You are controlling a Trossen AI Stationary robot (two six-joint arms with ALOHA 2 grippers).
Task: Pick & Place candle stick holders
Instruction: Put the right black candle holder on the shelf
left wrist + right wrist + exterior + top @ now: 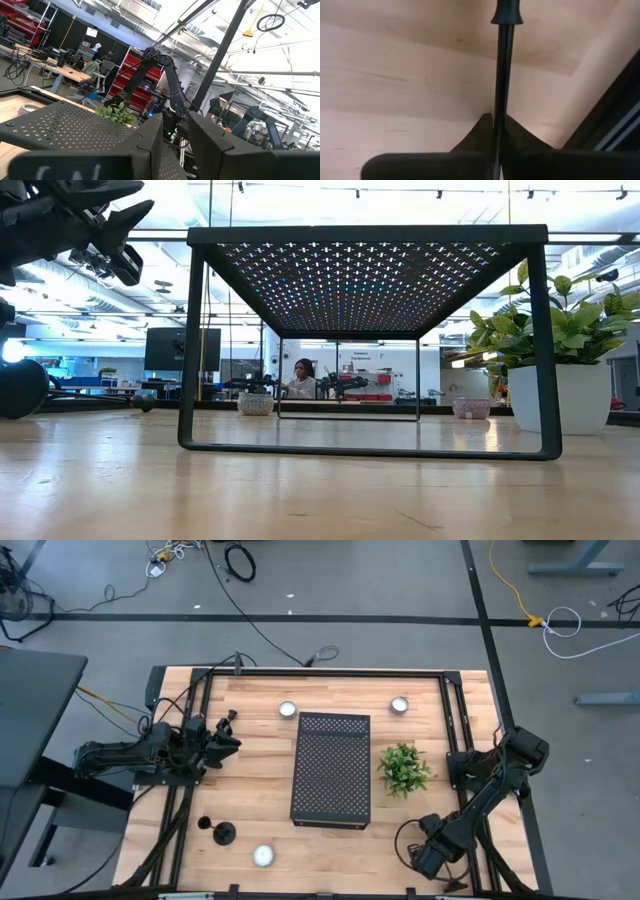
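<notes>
One black candle stick holder (216, 829) lies on its side at the table's near left, and its round base shows in the low view (15, 388). My right gripper (428, 855) is low over the near right corner, shut on a second holder's stem (501, 75). My left gripper (228, 738) is raised high over the table's left side (125, 240), left of the black perforated stand (330, 770). It is part open and empty above a third holder, whose thin stem and knob (231, 720) stick out toward the far edge. My left gripper does not hold the third holder; the gap between its fingers (150, 145) is empty. The stem and cup end (232, 718) stick out sideways toward the far edge, lying on the table under the gripper. My right gripper pinches the holder's thin stem (499, 112) between its two fingers. The stem runs on past the fingertips, along the fingers, and the cup end (507, 12) points away from the gripper. It is close over the wooden table; the base is hidden.
The black perforated stand (370, 235) fills the table's middle. A green plant in a white pot (403, 768) stands at its right. Small tealight cups sit at the far side (288, 708) (400, 704) and near the front edge (263, 856). Black rails run along the table's edges.
</notes>
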